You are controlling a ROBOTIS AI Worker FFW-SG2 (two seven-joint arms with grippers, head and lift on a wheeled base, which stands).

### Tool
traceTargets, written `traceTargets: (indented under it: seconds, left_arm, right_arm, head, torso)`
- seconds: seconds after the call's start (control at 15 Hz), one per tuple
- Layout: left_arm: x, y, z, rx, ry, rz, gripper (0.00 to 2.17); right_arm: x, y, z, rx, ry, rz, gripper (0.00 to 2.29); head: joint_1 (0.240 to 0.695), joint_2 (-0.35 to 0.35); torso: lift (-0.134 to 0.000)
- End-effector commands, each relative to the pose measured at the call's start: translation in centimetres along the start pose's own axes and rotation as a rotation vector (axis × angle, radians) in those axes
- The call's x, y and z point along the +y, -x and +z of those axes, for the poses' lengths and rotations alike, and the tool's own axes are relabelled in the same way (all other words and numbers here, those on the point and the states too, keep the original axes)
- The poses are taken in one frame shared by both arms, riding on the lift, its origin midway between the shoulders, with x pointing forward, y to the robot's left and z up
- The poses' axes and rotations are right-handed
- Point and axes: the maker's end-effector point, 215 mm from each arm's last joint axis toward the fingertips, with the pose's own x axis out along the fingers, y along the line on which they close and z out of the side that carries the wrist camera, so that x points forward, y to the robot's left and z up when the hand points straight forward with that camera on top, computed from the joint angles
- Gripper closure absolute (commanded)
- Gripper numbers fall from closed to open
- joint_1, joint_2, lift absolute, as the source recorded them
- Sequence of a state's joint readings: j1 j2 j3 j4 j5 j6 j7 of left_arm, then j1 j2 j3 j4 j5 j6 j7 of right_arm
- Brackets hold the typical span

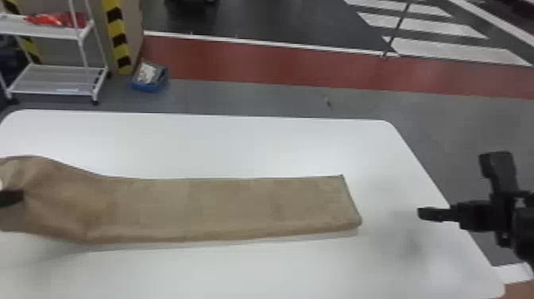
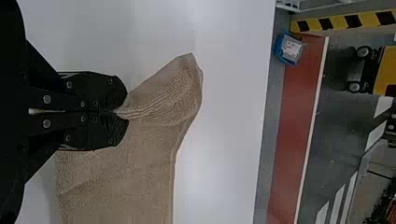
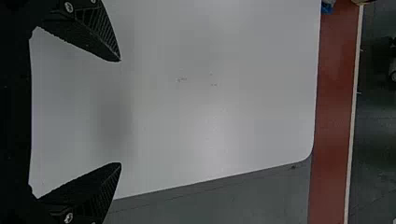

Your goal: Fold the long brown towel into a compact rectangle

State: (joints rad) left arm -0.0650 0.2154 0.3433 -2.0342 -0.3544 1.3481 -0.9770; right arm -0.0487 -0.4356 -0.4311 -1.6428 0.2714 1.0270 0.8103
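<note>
The left claw [image 2: 122, 112] is clenching the brown towel [image 1: 222, 206], which is stretching toward the table's [image 1: 254, 147] right edge, where the right claw [image 3: 120, 112] is hanging spread. Light, limp cloth, probably needing corner holds against sagging.

Right gripper [image 1: 457, 185]: black throughout, slim blunt-ended jaws on blocky, stepped mounts; small pale patch on the black right arm [image 1: 523, 230] behind; seen from the wrist, jaws taper like wedges, with fine ridges across the faces and round silvery screws [image 3: 68, 217] at the bases. Left gripper [image 1: 11, 197]: likewise black, narrow straight bars leading into broader, angular jaws with bevelled corners, round grey screws [image 2: 46, 99] in mirrored rows, fine ribbing near the tips.
</note>
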Motion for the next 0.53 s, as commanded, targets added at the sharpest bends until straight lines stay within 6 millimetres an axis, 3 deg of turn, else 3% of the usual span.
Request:
traceTargets:
  seconds: [0.0,0.13,0.2,0.33,0.47]
  left_arm:
    - [-3.5,1.5,0.8,-0.004,0.033,-0.036,2.14]
    - [-9.5,1.7,1.7,-0.014,-0.004,-0.106,2.14]
    - [-12.5,1.4,2.5,-0.028,-0.048,-0.138,2.14]
    - [-19.2,0.2,4.4,-0.053,-0.127,-0.212,2.14]
    - [-24.5,-0.7,5.2,-0.062,-0.173,-0.263,2.14]
  right_arm:
    - [0.1,0.4,-0.1,0.0,0.003,0.0,0.09]
    - [0.0,0.7,-0.3,0.001,0.003,-0.004,0.09]
    - [-0.1,0.9,-0.2,-0.001,0.005,-0.007,0.09]
    - [-0.4,1.5,-0.2,-0.004,-0.005,-0.01,0.09]
    - [-0.7,2.0,-0.4,-0.003,-0.007,-0.013,0.09]
  head:
    - [0.695,-0.201]
    - [0.695,-0.215]
    - [0.695,-0.254]
    - [0.695,-0.309]
    - [0.695,-0.35]
  torso:
    - [-0.12]
    - [-0.12]
    - [-0.12]
    - [-0.12]
    - [-0.12]
